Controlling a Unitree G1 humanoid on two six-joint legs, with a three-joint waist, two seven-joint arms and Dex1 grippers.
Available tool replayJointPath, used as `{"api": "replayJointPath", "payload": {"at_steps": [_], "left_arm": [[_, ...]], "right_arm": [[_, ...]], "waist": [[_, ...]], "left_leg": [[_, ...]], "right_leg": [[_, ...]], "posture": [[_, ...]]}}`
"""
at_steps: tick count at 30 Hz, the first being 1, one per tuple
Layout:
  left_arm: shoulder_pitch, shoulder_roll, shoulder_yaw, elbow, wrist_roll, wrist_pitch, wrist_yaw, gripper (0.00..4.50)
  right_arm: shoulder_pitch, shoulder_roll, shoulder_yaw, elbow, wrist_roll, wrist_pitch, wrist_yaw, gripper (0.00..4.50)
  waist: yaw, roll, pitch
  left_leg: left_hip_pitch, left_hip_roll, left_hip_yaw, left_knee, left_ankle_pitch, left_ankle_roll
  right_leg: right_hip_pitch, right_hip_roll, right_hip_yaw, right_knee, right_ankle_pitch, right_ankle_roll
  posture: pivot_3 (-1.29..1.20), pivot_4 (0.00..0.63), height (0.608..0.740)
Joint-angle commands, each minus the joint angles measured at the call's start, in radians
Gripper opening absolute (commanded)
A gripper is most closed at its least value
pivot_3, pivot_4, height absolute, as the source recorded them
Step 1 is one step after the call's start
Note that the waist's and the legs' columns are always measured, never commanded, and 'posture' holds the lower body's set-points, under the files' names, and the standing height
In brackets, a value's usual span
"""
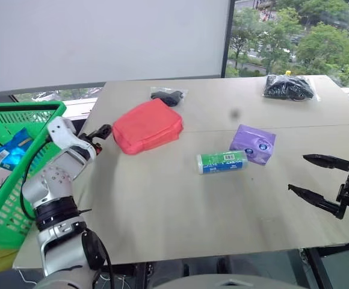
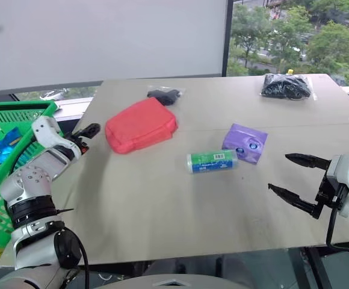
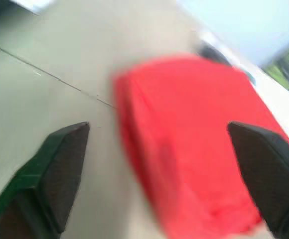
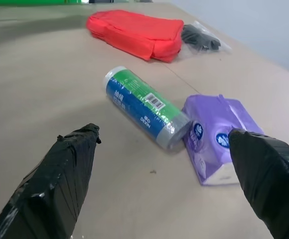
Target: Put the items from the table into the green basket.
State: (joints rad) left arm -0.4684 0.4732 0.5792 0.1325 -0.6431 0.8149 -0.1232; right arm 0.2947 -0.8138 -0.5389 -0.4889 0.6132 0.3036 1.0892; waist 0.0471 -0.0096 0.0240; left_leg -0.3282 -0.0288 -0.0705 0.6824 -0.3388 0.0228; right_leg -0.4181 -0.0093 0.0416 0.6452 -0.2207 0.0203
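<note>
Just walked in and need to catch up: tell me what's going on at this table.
A humanoid robot is clearing goods off the table into the green basket at its left, where a blue packet already lies. Its left gripper is open, empty, facing the red pouch. The right gripper is open too, hovering near the purple packet and green-and-blue roll. Two clear bags of black things sit at the far side. Nothing is held.

The green basket point(image 1: 18, 114) is cut off at the frame's edge (contents partly hidden).
</note>
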Motion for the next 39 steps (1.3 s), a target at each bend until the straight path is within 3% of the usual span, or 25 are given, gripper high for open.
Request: {"api": "replayJointPath", "payload": {"at_steps": [1, 6, 11, 24, 27, 29, 31, 33, 39], "left_arm": [[-0.003, 0.056, -0.169, -0.276, -0.129, 0.047, -0.27, 4.47], [0.069, 0.233, -0.559, -0.502, -0.083, 0.093, -0.584, 4.47], [-0.058, 0.287, -0.852, -0.436, 0.057, 0.088, -0.736, 4.47], [-0.358, -0.001, -1.271, 0.124, 0.595, -0.271, -0.771, 4.47], [-0.35, -0.031, -1.27, 0.164, 0.62, -0.307, -0.81, 3.52], [-0.327, -0.021, -1.235, 0.13, 0.62, -0.312, -0.814, 3.13], [-0.294, 0.006, -1.185, 0.08, 0.624, -0.315, -0.802, 2.32], [-0.266, 0.026, -1.147, 0.036, 0.624, -0.309, -0.803, 2.32], [-0.161, 0.086, -0.638, -0.207, 0.317, -0.031, -0.72, 2.32]], "right_arm": [[-0.027, -0.006, 0.014, -0.01, 0.001, -0.02, -0.001, 4.5], [-0.047, -0.032, 0.025, 0.008, -0.007, -0.022, 0.024, 4.5], [0.006, -0.063, -0.014, -0.004, -0.008, -0.018, 0.074, 4.5], [0.058, -0.053, -0.068, -0.053, -0.004, -0.013, 0.051, 4.5], [0.051, -0.045, -0.047, -0.066, -0.01, -0.016, 0.031, 4.5], [0.044, -0.042, -0.032, -0.068, -0.011, -0.018, 0.028, 4.5], [0.031, -0.041, -0.01, -0.061, -0.018, -0.026, 0.027, 4.5], [0.023, -0.041, 0.005, -0.057, -0.025, -0.033, 0.029, 4.5], [-0.08, -0.025, 0.098, -0.038, -0.009, -0.029, 0.011, 4.5]], "waist": [[0.013, -0.001, 0.0], [0.018, 0.009, -0.006], [0.005, 0.01, -0.003], [-0.044, 0.009, -0.002], [-0.048, 0.008, -0.001], [-0.052, 0.009, -0.002], [-0.058, 0.01, -0.002], [-0.059, 0.009, -0.002], [-0.06, 0.006, 0.002]], "left_leg": [[0.0, -0.001, -0.002, 0.0, 0.0, -0.001], [0.001, -0.002, -0.001, 0.0, 0.0, 0.0], [0.002, 0.0, 0.001, -0.001, 0.001, 0.0], [0.004, -0.001, 0.008, 0.001, -0.002, 0.005], [0.004, -0.001, 0.009, 0.001, -0.003, 0.007], [0.004, 0.0, 0.009, 0.001, -0.003, 0.007], [0.004, 0.003, 0.009, 0.001, -0.003, 0.008], [0.004, 0.004, 0.01, 0.001, -0.003, 0.008], [0.003, 0.007, 0.011, 0.002, -0.003, 0.007]], "right_leg": [[0.001, 0.0, -0.001, 0.0, 0.0, 0.0], [0.003, -0.001, -0.001, -0.001, 0.0, 0.0], [0.004, 0.008, 0.002, -0.001, -0.001, -0.002], [0.01, 0.015, 0.006, -0.002, -0.002, -0.001], [0.009, 0.016, 0.008, -0.002, -0.003, -0.001], [0.009, 0.016, 0.009, -0.002, -0.003, -0.001], [0.009, 0.016, 0.009, -0.002, -0.003, 0.0], [0.008, 0.015, 0.01, -0.002, -0.003, 0.0], [0.002, 0.012, 0.011, 0.003, -0.003, -0.001]], "posture": [[0.06, 0.0, 0.74], [0.04, 0.0, 0.74], [-0.01, 0.0, 0.74], [-0.06, 0.0, 0.74], [-0.06, 0.0, 0.74], [-0.05, 0.0, 0.74], [-0.04, 0.0, 0.74], [-0.04, 0.0, 0.74], [0.02, 0.0, 0.74]]}}
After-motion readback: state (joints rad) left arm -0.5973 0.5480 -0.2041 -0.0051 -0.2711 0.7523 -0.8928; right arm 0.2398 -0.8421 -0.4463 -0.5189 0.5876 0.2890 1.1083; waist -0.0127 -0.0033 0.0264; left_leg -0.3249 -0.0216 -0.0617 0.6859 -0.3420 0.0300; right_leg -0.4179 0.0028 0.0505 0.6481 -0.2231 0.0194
